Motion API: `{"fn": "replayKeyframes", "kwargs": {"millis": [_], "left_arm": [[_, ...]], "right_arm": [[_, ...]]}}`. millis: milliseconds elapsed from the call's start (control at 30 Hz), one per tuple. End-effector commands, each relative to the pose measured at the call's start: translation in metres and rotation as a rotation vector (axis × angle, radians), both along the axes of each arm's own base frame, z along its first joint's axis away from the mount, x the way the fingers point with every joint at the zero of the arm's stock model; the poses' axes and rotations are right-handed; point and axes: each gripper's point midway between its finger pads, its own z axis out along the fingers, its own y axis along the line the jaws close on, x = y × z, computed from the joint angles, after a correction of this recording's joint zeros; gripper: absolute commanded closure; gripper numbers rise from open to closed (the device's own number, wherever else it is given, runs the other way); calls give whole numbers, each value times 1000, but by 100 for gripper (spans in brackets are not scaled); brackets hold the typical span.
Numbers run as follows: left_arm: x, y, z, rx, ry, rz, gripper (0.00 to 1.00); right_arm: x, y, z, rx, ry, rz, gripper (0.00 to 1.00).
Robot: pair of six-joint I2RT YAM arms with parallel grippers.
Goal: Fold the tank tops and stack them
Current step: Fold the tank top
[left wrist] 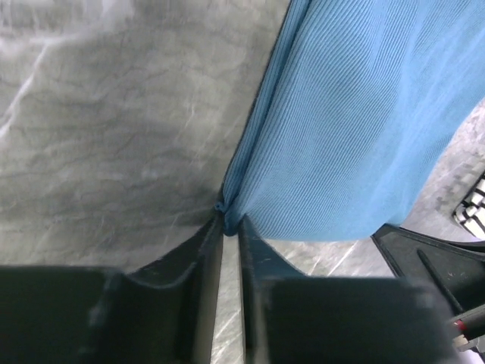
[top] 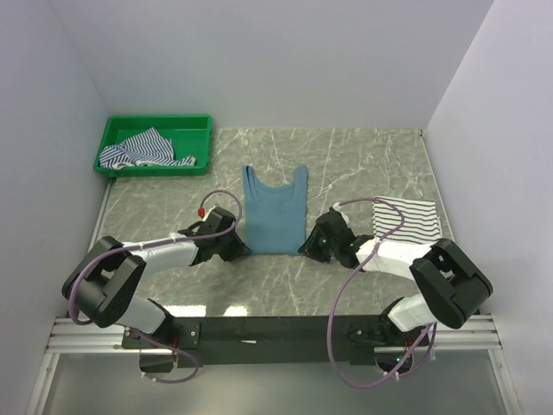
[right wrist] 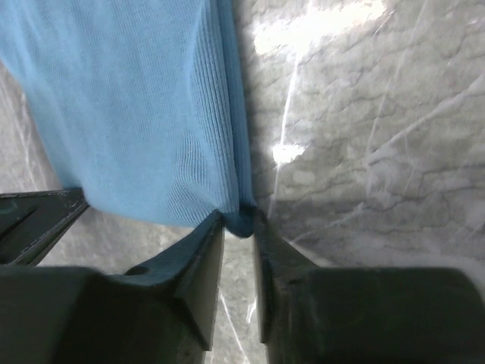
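Observation:
The teal-blue tank top [top: 275, 212] lies flat in the middle of the table, straps at the far end. My left gripper [top: 242, 248] is shut on its near left hem corner [left wrist: 229, 218]. My right gripper [top: 306, 248] is shut on its near right hem corner [right wrist: 241, 221]. The white tank top with thin black stripes [top: 406, 217] lies folded at the right, beside my right arm. The blue-and-white striped tank top [top: 143, 150] lies crumpled in the green tray [top: 200, 125] at the far left.
White walls enclose the marble table [top: 346, 164] on three sides. The green tray stands in the far left corner. Cables loop over both arms near the front edge.

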Motion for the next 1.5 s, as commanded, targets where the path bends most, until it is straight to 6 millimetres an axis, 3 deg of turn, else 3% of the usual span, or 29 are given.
{"fn": "replayKeyframes", "kwargs": {"millis": [0, 133, 300, 333, 667, 800, 900, 1033, 1100, 1167, 1200, 1267, 1300, 1367, 1400, 1433, 1467], "left_arm": [[2, 16, -15, 120, 3, -4, 85], [2, 15, -11, 136, -6, -37, 99], [-12, 18, 4, 143, -31, -62, 99], [-24, 19, 2, 159, -16, -77, 99], [-104, 8, 20, 122, 30, -158, 99], [-127, 3, 47, 96, 14, -179, 99], [-127, 1, 69, 66, -8, -173, 99], [-112, -5, 97, 49, -78, -157, 99], [-95, -8, 114, 45, -120, -150, 99], [-79, -10, 123, 38, -140, -146, 99], [-60, -3, 130, 43, -172, -124, 99], [-38, -7, 138, 6, -197, -123, 100], [-17, 0, 147, 10, -231, -102, 100], [10, -3, 149, 4, -244, -101, 100], [34, 1, 166, 2, -294, -88, 100], [53, -1, 158, 19, -283, -80, 100], [77, 1, 175, 10, -328, -47, 100]], "right_arm": [[4, -16, -16, -106, 1, -16, 72], [4, -14, -16, -128, -1, 31, 99], [-12, -13, -6, -158, -10, 97, 100], [-15, -12, 1, -151, -28, 106, 100], [-107, -6, 10, -111, 20, 235, 100], [-126, -2, 37, -56, -15, 242, 100], [-125, -2, 62, -28, -58, 238, 100], [-111, 4, 102, -15, -140, 231, 100], [-100, -2, 105, -65, -144, 232, 100], [-86, 2, 122, -41, -165, 233, 100], [-71, -5, 123, -54, -177, 216, 100], [-53, 1, 138, -1, -199, 225, 100], [-35, -6, 135, -36, -205, 208, 100], [-14, 1, 151, -9, -229, 227, 100], [-1, 2, 141, -38, -207, 242, 100], [20, 5, 154, 0, -236, 230, 100], [33, 4, 154, -6, -243, 234, 100]]}}
